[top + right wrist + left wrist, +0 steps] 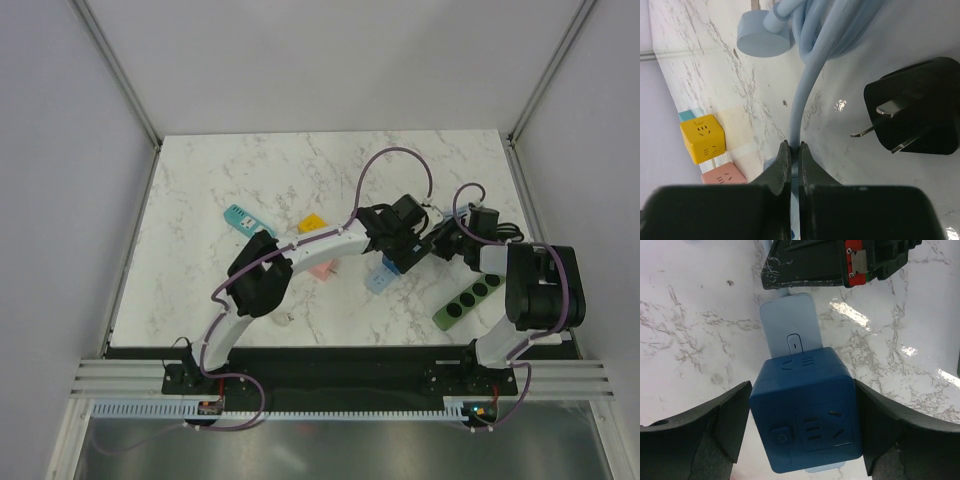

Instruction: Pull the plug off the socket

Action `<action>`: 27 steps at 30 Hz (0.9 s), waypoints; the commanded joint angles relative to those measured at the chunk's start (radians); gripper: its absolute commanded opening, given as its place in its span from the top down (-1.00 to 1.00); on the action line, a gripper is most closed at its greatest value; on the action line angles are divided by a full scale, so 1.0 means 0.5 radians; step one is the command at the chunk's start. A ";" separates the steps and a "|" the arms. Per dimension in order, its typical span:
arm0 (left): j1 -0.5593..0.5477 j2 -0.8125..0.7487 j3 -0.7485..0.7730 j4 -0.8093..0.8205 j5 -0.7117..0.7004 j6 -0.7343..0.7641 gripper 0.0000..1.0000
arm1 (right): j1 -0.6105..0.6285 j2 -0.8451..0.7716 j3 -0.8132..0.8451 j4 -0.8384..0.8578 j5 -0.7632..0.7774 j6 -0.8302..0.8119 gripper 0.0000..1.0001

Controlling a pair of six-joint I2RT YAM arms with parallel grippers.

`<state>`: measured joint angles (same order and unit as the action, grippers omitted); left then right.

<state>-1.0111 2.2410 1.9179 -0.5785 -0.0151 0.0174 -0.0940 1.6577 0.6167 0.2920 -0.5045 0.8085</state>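
The plug is a dark blue cube (790, 385) standing on the light-blue socket strip (785, 320) in the left wrist view. My left gripper (803, 407) is open, with one finger close beside each side of the cube. I cannot tell whether they touch it. My right gripper (795, 147) is shut on the strip's light-blue cable (810, 85), just behind the strip. From above, the blue cube (390, 262) lies under my left gripper.
A black plug (912, 112) lies prongs-up to the right of the cable. A round light-blue plug (762, 35) lies at the cable's far end. Yellow (702, 137) and pink (722, 175) cubes sit left. A green strip (467, 298) lies right and a teal one (245, 218) far left.
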 commanded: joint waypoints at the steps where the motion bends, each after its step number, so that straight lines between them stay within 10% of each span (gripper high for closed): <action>1: -0.009 0.037 0.094 -0.024 0.015 0.008 -0.71 | 0.032 -0.085 -0.040 -0.007 -0.123 0.000 1.00; 5: -0.003 0.037 0.101 -0.027 0.021 0.002 0.08 | 0.035 -0.076 0.000 -0.041 -0.157 -0.043 0.95; 8: 0.000 -0.006 0.058 -0.033 0.122 -0.007 0.90 | 0.038 -0.070 0.021 -0.068 -0.191 -0.092 0.55; 15: 0.077 -0.174 -0.111 -0.006 0.276 -0.099 0.95 | 0.038 -0.140 0.061 -0.216 -0.249 -0.209 -0.42; 27: 0.203 -0.343 -0.142 0.114 0.450 -0.289 0.96 | 0.041 -0.287 -0.018 -0.143 -0.427 -0.099 -0.84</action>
<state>-0.9157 2.1750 1.8446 -0.5716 0.1524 -0.0666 -0.0776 1.5475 0.6193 0.1959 -0.6636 0.7425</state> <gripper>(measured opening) 0.689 0.909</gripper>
